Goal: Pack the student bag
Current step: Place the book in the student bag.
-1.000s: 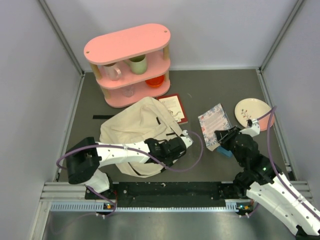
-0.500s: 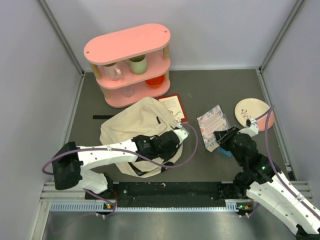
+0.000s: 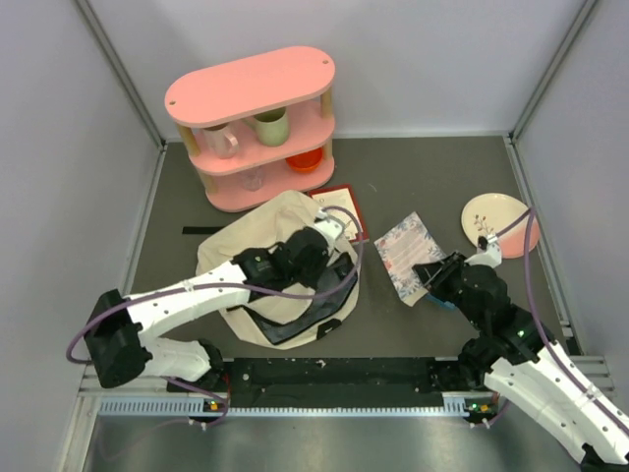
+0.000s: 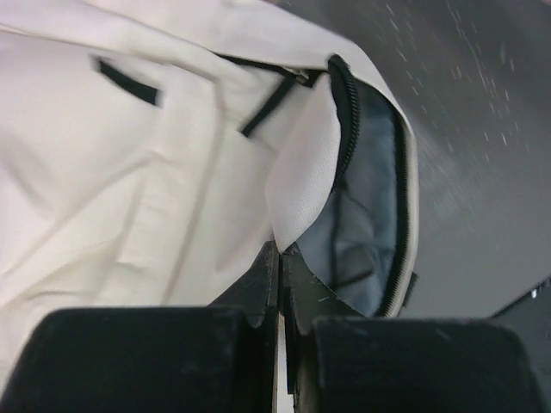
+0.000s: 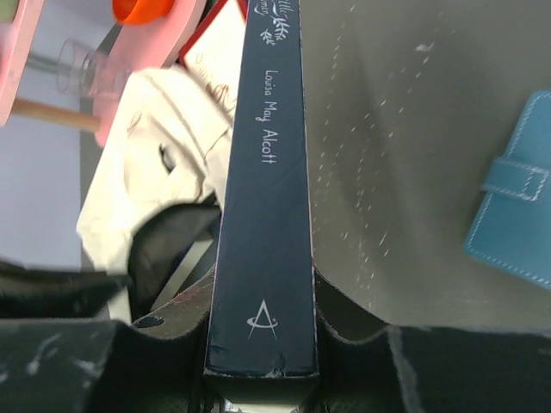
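We are pinching a fold of cream fabric with the left gripper [image 4: 279, 280], its jaws drawn in until only a sliver shows between them. The fold belongs to the student bag [image 4: 129, 172], at the lip of its unzipped mouth. Just beyond our fingertips the dark zipper [image 4: 346, 112] is curving around the opening, and the grey lining [image 4: 362, 206] is showing inside. From above, the left gripper [image 3: 332, 230] is reaching over the bag [image 3: 265, 246] toward its far right edge. The bag is lying slumped on the table [image 3: 423, 167], left of centre and in front of the pink shelf [image 3: 251, 98], with its gaping mouth facing the near edge.

With the right gripper [image 5: 263, 297] we are clamping a book [image 5: 263, 172] by its covers, spine toward the wrist camera, and the name Louisa May Alcott is reading along it. In the overhead view the right gripper [image 3: 429, 276] is holding the book [image 3: 405, 254], floral cover up, to the right of the bag and apart from it. A blue wallet [image 5: 516, 224] is lying just beside our right fingers. Farther out, a red-bordered book [image 3: 344, 208] is sitting against the bag's far right edge, a plate [image 3: 496, 221] is resting near the right wall, and an orange bowl [image 3: 305, 159] is standing on the shelf's lower level.
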Robot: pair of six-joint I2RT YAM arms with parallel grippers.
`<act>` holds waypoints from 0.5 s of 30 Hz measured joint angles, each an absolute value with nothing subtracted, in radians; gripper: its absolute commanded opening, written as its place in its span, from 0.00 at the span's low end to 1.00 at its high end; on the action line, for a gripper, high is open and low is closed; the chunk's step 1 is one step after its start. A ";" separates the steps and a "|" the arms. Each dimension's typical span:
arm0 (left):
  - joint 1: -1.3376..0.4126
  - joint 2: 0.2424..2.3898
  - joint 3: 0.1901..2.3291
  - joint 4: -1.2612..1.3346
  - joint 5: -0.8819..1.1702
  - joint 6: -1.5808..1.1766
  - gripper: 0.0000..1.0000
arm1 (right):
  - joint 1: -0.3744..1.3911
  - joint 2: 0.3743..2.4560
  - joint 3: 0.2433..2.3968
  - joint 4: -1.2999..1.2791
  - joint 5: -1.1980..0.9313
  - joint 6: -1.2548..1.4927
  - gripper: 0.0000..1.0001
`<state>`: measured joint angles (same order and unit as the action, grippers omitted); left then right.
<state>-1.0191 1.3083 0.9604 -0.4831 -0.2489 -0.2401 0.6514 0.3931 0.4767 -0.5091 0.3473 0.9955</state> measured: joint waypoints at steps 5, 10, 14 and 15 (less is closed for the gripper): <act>-0.888 1.236 1.005 -0.473 -0.255 -0.244 0.00 | 0.652 0.302 0.477 -0.564 0.234 0.986 0.04; -0.846 1.219 1.123 -0.492 -0.272 -0.233 0.00 | 0.652 0.234 0.492 -0.583 0.150 0.969 0.01; -0.844 1.219 1.185 -0.498 -0.282 -0.229 0.00 | 0.652 0.229 0.534 -0.585 0.067 0.938 0.01; -0.844 1.219 1.191 -0.501 -0.283 -0.229 0.00 | 0.652 0.229 0.546 -0.584 0.039 0.928 0.01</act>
<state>-0.8440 1.2194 1.1912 -0.5014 -0.2829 -0.2295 0.6518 0.2291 0.5465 -0.5838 0.0391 0.9276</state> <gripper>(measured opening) 0.012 0.256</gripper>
